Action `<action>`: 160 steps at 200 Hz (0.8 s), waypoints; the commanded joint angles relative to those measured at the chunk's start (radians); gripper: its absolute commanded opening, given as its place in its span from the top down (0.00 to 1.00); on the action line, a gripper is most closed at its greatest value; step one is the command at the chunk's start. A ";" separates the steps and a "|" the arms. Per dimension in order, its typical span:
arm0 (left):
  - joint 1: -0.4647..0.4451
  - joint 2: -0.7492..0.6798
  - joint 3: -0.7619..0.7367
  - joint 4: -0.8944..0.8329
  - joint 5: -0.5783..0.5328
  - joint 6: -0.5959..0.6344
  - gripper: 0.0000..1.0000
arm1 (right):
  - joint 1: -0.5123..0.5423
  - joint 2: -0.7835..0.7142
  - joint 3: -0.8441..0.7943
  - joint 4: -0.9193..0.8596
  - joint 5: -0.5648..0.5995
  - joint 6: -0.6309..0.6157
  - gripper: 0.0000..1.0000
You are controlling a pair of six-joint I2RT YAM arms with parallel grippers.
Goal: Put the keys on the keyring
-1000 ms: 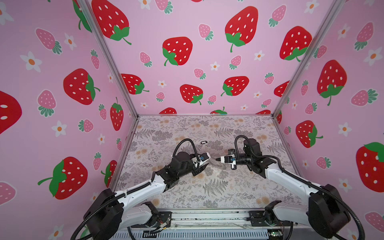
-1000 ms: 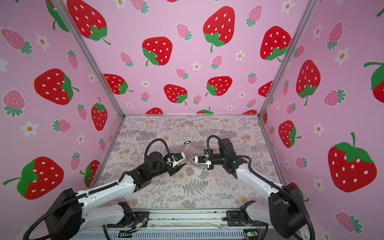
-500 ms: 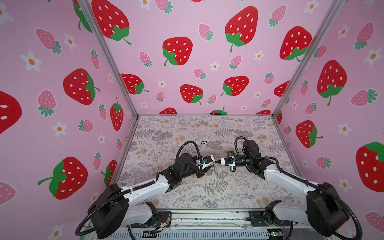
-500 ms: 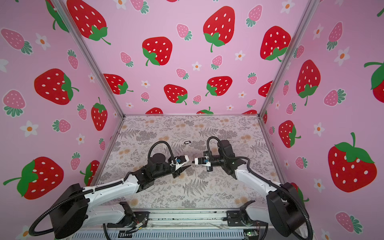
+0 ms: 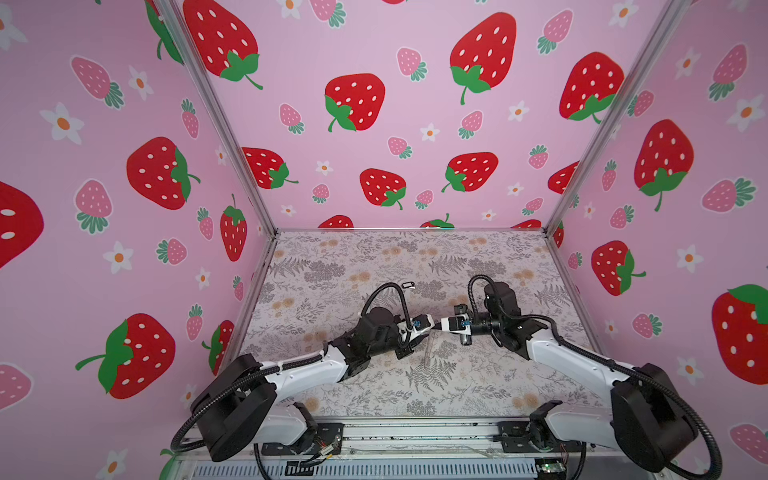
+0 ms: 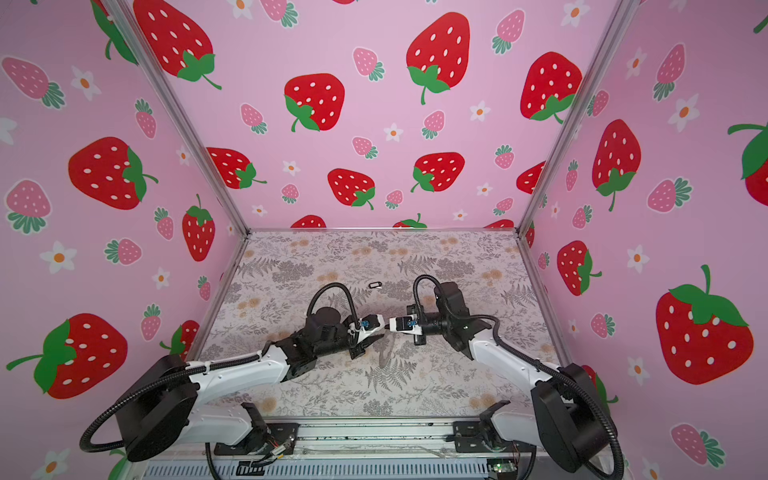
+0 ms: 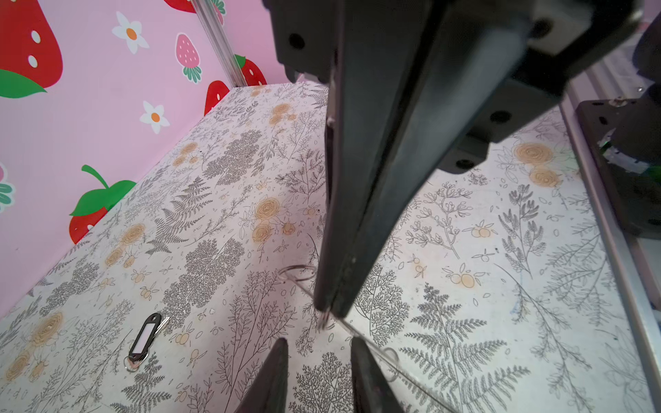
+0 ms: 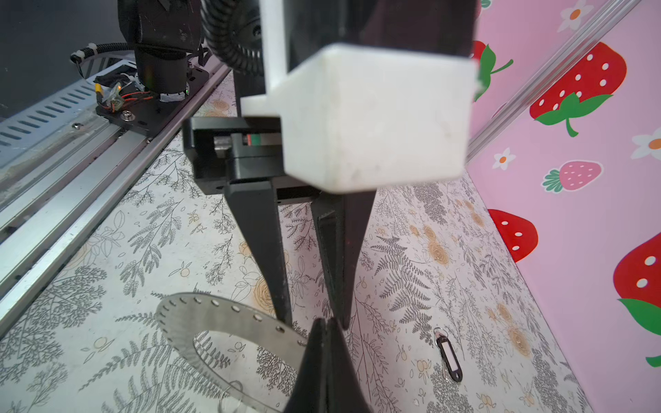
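In the right wrist view my right gripper (image 8: 327,323) is shut on the rim of the keyring (image 8: 221,321), a flat grey metal ring with small holes, held well above the table. The left wrist view shows this keyring (image 7: 411,375) edge-on as a thin line with wire loops. My left gripper (image 7: 319,343) is open and meets the right gripper tip to tip. Its fingers (image 8: 264,250) straddle the right fingertips, with nothing held between them. One of the keys, with a black-rimmed white tag (image 5: 408,285) (image 6: 375,285) (image 7: 145,338) (image 8: 449,357), lies alone on the table behind both grippers.
The floral-patterned table (image 5: 415,386) is walled in by pink strawberry panels on three sides. A metal rail (image 5: 395,436) carrying the arm bases runs along the front edge. In both top views the two arms meet at mid-table.
The left gripper has moved right until it meets the right gripper's tips, and its jaws have narrowed. The right gripper has stayed shut on the keyring, almost in place.
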 commanded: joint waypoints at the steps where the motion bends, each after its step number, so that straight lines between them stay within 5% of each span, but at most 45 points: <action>1: -0.007 0.001 0.047 0.028 0.020 0.016 0.68 | 0.010 -0.009 -0.012 0.014 -0.029 -0.010 1.00; 65: -0.018 -0.005 0.061 0.019 0.036 0.026 0.71 | 0.012 -0.002 -0.009 0.010 -0.030 -0.013 1.00; 133: -0.025 -0.013 0.069 -0.014 0.041 0.051 0.93 | 0.019 0.003 -0.011 0.009 -0.017 -0.016 1.00; 139: -0.025 -0.016 0.070 -0.024 0.038 0.059 1.00 | 0.020 -0.003 -0.008 0.008 0.000 -0.014 0.93; 160: -0.031 -0.033 0.064 -0.046 0.021 0.094 1.00 | 0.018 -0.054 -0.016 0.014 0.088 -0.022 0.77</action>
